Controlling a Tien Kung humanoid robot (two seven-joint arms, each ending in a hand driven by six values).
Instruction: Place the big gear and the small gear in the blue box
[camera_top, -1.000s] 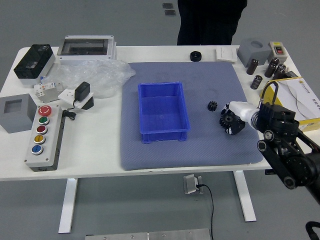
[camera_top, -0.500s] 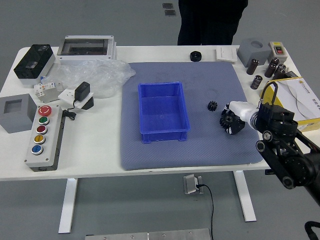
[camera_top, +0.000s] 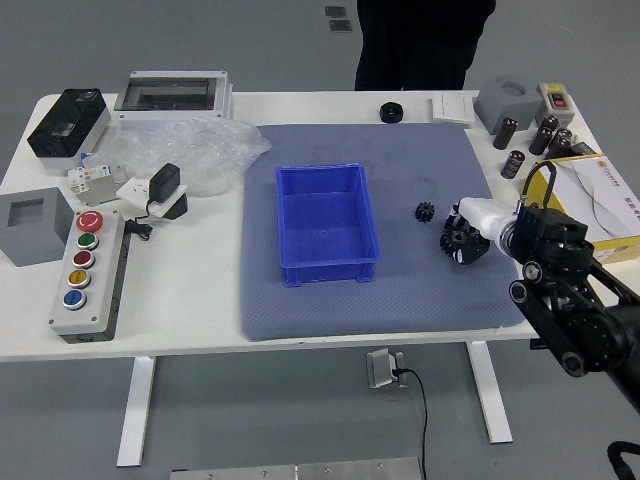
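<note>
My right hand (camera_top: 466, 243) reaches in from the right, over the mat right of the blue box, its dark fingers curled around the big gear (camera_top: 458, 242). The fingers cover much of that black gear, and it appears to be at mat level. Just up and left of the hand, the small black gear (camera_top: 425, 211) lies by itself on the mat. The blue box (camera_top: 326, 222) stands open on the mat to the left, with nothing visible inside. My left arm is out of view.
Right of the mat (camera_top: 420, 300) are a yellow-edged box (camera_top: 600, 200) and several dark cylinders. Plastic wrap (camera_top: 190, 155) and a button panel (camera_top: 90, 275) are at left. A person in dark clothes (camera_top: 420, 45) stands beyond the table.
The fingers of my right hand have drawn in closer around the big gear, and the forearm has shifted slightly left. The small gear and the box have not moved.
</note>
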